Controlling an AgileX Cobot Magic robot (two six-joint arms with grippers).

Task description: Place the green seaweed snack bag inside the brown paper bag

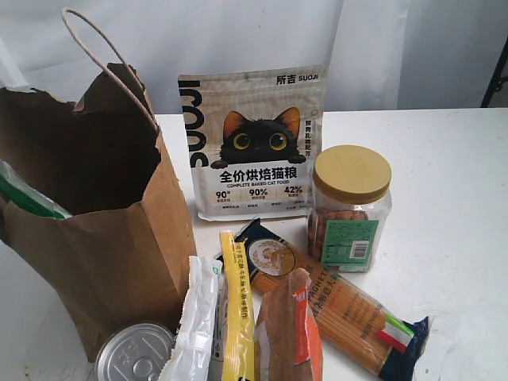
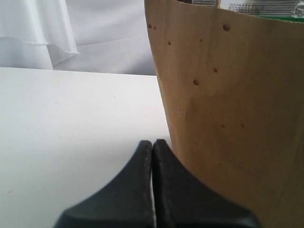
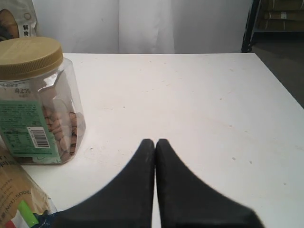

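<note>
The brown paper bag stands upright at the left of the exterior view, torn rim and cord handle up. A green and white edge of the green seaweed snack bag shows inside its mouth, mostly hidden by the bag wall. In the left wrist view a strip of the snack bag peeks over the paper bag's wall. My left gripper is shut and empty, low beside that wall. My right gripper is shut and empty over bare table. Neither gripper shows in the exterior view.
A beige cat-food pouch stands behind a clear jar with a tan lid, which is also the jar near my right gripper. Spaghetti packet, snack packets, a yellow packet and a tin can lie in front.
</note>
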